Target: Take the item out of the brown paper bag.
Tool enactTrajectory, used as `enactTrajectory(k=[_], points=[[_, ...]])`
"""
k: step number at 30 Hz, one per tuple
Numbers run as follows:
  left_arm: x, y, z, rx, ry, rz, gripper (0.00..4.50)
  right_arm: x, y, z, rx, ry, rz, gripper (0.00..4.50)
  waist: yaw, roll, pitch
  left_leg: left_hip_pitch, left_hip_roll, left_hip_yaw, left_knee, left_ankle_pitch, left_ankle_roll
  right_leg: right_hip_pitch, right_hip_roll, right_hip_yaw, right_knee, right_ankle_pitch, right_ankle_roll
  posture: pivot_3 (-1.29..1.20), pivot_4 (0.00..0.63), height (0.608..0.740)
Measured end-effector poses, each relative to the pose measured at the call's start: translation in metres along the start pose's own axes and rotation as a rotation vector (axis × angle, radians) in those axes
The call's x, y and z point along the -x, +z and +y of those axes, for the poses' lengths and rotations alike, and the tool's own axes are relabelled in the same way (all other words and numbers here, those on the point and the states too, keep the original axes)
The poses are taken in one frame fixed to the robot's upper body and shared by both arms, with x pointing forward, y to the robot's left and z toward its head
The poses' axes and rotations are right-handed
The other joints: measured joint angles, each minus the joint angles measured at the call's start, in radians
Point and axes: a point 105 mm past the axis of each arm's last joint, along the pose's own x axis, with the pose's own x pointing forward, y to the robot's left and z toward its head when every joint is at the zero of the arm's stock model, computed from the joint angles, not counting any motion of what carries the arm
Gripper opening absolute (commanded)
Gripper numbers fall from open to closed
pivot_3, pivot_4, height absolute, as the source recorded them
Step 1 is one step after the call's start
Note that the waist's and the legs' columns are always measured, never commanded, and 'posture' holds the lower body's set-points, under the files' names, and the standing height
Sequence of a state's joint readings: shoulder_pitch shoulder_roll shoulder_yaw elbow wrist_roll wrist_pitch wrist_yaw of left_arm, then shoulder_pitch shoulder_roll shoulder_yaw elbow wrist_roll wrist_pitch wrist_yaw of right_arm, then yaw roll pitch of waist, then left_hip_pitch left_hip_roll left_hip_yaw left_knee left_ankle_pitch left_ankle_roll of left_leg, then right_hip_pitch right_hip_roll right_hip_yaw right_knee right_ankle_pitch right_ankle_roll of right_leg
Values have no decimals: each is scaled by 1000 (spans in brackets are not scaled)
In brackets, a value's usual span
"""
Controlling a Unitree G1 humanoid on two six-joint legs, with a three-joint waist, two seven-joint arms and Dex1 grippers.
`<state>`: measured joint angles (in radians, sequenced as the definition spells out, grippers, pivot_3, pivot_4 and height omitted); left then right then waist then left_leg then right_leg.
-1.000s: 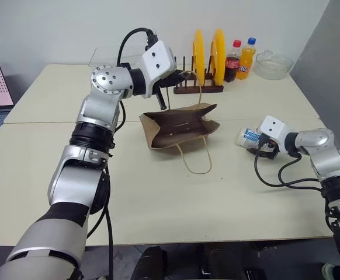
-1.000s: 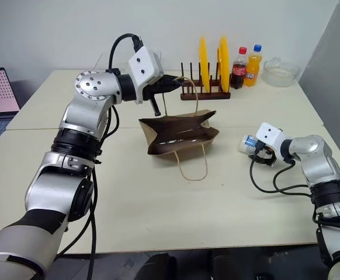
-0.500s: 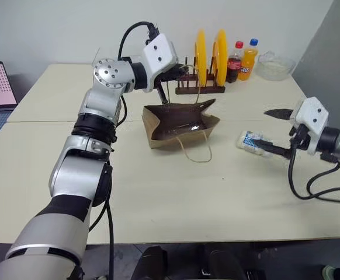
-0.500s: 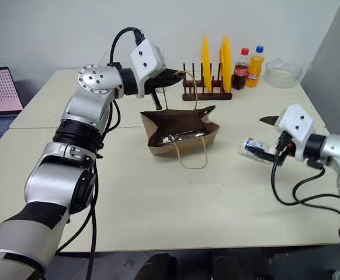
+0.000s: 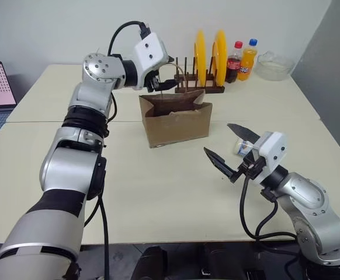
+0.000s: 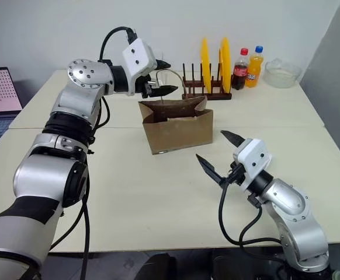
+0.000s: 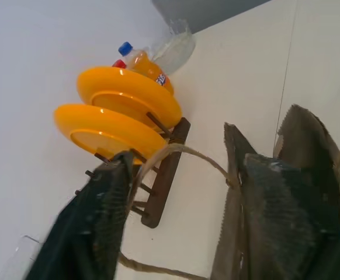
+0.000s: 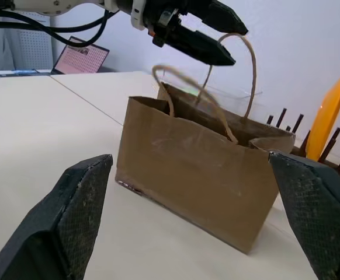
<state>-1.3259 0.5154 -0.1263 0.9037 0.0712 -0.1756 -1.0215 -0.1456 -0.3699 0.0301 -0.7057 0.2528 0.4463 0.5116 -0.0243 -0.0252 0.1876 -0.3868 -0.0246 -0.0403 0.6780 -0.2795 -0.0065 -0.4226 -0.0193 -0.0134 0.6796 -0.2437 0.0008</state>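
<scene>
Left eye view: right gripper [image 5: 229,149] hangs nearest above the table [image 5: 158,198], fingers spread wide, empty. Just behind it the item [image 5: 242,146] lies on the table, right of the bag and apart from it. Bag [image 5: 176,119] stands upright mid-table. Left gripper [image 6: 161,76] sits over the bag's mouth, fingers apart, one handle loop [image 7: 187,154] passing between them. Plate rack [image 5: 199,88] stands behind.
</scene>
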Motion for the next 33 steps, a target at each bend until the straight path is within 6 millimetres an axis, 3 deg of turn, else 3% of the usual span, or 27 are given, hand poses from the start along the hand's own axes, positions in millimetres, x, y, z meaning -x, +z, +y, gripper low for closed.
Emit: enactTrajectory(k=[5,9,12,14,17,19,23,26,33], points=[[36,0,3,21,40,-43,4151,-2,-2,-4,30,-21,-10,4500,-6,0,0,1,0,-1,-1,0,0,0,0,1,0,0,0,0,150,740],[74,-13,-4,164,176,-58,4151,4,-11,-3,31,-29,15,4500,-6,1,0,2,0,-1,-1,0,0,1,0,2,0,0,0,0,150,740],[101,-32,-17,276,344,-12,4151,7,-19,-3,28,-38,29,4500,-4,1,-1,3,0,-1,-1,0,0,2,0,2,0,0,0,0,150,740],[116,-48,-41,371,456,24,4151,13,-27,-1,4,-58,47,4500,-2,1,-2,5,0,-1,-1,0,0,4,-1,2,0,0,0,0,150,740],[123,-76,-91,510,520,124,4151,19,-41,0,-48,-102,74,4500,5,0,-2,4,0,-2,0,0,0,3,-1,2,0,0,0,0,150,740],[129,-85,-127,570,587,167,4151,23,-49,-1,-67,-160,85,4500,11,-1,-3,5,0,-1,0,0,0,4,-1,3,-1,0,0,0,150,740],[136,-107,-179,640,648,306,4151,30,-68,-9,-82,-286,114,4500,23,-2,-4,7,0,-1,-1,0,0,5,-1,2,-1,0,0,0,150,740],[131,-106,-196,630,650,310,4151,37,-83,-13,-124,-360,135,4500,26,-2,-4,7,0,-2,-1,0,0,6,-1,2,-1,0,0,0,150,740],[120,-94,-195,622,694,213,4151,45,-93,-19,-127,-397,141,4500,25,-2,-4,7,0,-1,-1,0,0,7,0,2,-2,0,-1,0,150,740]])
